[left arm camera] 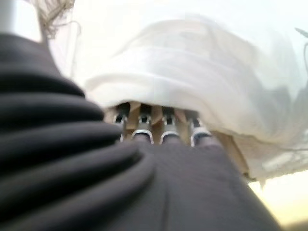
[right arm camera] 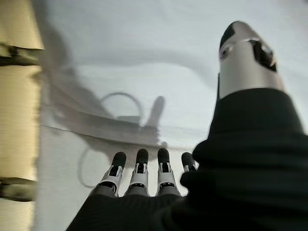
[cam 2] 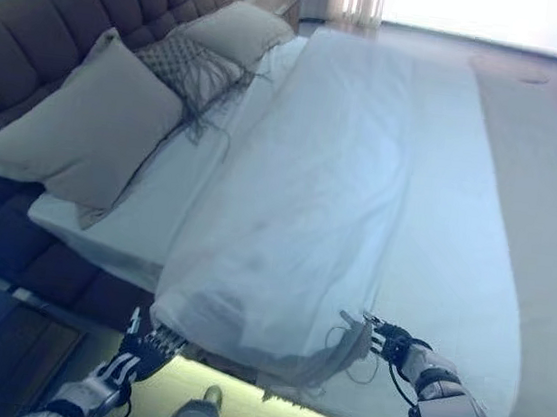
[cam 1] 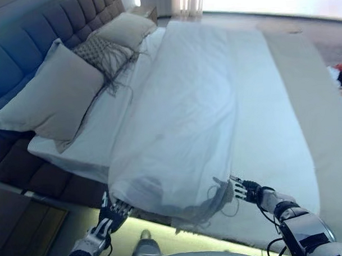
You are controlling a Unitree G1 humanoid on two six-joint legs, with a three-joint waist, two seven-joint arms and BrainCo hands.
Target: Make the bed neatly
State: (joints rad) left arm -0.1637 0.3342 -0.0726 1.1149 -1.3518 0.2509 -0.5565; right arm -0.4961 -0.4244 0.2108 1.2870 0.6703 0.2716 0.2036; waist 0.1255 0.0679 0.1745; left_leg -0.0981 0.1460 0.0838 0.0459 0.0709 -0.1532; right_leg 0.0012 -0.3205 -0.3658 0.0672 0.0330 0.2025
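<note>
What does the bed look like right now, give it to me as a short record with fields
cover: white sheet lying in a long bunched strip down the bed, its near end humped at the bed's edge
pillows: two beige pillows and a fringed cushion at the headboard
left hand: left hand at the near corner, fingertips hidden under the sheet's edge
right hand: right hand over the sheet's near end, fingers straight, holding nothing
state: bed not yet made

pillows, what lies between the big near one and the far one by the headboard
A grey patterned fringed cushion lies between the near pillow and the far pillow, seen in both eye views.
</note>
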